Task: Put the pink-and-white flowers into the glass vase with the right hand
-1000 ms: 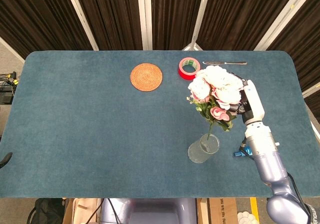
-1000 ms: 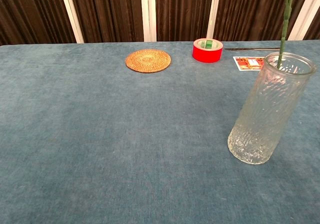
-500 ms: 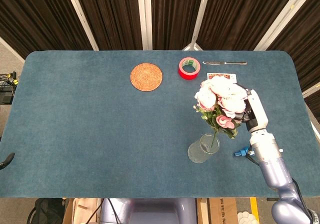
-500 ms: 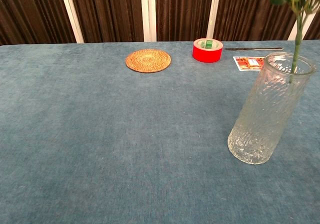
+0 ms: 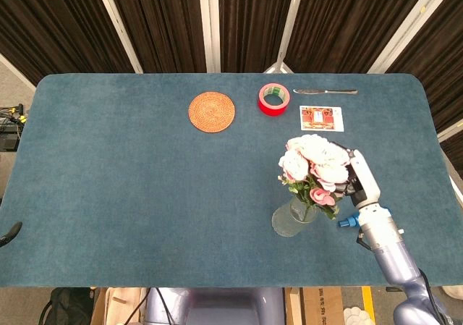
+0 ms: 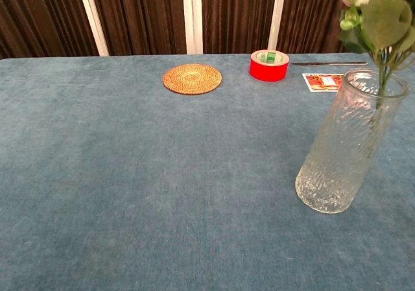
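The pink-and-white flowers [image 5: 314, 164] stand over the glass vase [image 5: 291, 218], their stem reaching down inside it. In the chest view the green leaves and stem of the flowers [image 6: 381, 25] dip into the mouth of the ribbed glass vase [image 6: 347, 142]. My right hand [image 5: 356, 180] holds the bunch from its right side, just behind the blooms, which hide the fingers. The tip of the left hand shows at the left edge of the head view.
A round woven coaster [image 5: 212, 111], a red tape roll [image 5: 273, 98], a small picture card [image 5: 320, 117] and a table knife [image 5: 325, 91] lie along the far side of the blue table [image 5: 130, 180]. The vase stands near the front right.
My right hand has come down and toward me with the flowers. The stem has sunk deeper into the vase, and leaves now show at its mouth in the chest view.
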Motion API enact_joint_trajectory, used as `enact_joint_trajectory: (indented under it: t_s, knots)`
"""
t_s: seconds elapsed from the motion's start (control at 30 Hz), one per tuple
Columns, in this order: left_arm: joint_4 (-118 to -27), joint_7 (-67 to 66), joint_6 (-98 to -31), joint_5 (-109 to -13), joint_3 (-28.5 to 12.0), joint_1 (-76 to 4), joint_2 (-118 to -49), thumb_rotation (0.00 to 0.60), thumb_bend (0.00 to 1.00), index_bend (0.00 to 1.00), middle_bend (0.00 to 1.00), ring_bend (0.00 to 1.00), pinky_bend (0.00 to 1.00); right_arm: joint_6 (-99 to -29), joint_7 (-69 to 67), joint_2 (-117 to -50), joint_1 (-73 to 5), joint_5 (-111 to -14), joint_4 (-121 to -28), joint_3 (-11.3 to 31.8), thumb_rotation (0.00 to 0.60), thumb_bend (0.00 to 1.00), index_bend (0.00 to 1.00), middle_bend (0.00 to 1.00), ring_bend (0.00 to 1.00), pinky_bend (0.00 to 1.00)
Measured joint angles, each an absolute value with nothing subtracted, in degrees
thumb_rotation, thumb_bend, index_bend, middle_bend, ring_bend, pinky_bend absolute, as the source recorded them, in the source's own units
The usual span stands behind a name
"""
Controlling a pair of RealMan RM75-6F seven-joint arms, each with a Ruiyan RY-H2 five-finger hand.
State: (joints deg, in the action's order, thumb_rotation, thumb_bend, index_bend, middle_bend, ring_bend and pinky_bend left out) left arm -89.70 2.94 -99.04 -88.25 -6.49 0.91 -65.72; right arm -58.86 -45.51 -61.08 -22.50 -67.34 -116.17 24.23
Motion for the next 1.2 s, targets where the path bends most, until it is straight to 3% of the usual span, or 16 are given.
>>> enact_joint_trajectory:
  t_s: [0.17, 0.27, 0.6, 0.97, 1.2]
  knots:
    - [-89.8, 2.7, -99.1, -88.4, -6.4, 0.9, -65.8, 0.6, 0.22, 0.1, 0.0, 0.0, 0.11, -56.9, -48.6, -61.0, -22.3, -71.1, -114.4, 22.6, 0.6, 0.35, 0.28, 0.24, 0.24, 0.05]
    - [-89.8, 2.6, -99.0, -88.5, -6.4, 0.9, -65.8, 0.6, 0.22, 0.1, 0.0, 0.0, 0.11, -55.8, -50.9, -60.5, -22.4, -73.7, -113.5, 21.8, 0.6, 0.23, 0.19, 0.15, 0.16, 0.01]
    - [-89.9, 2.6, -98.7, -88.5, -6.3, 0.8, -65.7, 0.6, 0.22, 0.1, 0.0, 0.0, 0.11, -56.4, -57.2, -56.9, -21.6, -83.1, -111.4, 18.4, 0.6, 0.19, 0.01, 0.05, 0.08, 0.0]
    - [-90.0, 3.7, -98.6, -88.8, -6.1, 0.8, -65.2, 0.6, 0.22, 0.1, 0.0, 0.0, 0.11, -62.5, -61.0, -47.5, -15.9, -91.6, -108.9, 11.9, 0.6, 0.14, 0.0, 0.03, 0.06, 0.0]
    - [-90.0, 5.8, -99.8, -89.5, -5.8, 1.4, -64.7, 0.6, 0.22, 0.1, 0.0, 0.0, 0.11, -67.3, -64.9, -42.6, -11.4, -94.5, -97.9, 7.5, 0.6, 0.14, 0.0, 0.03, 0.07, 0.0]
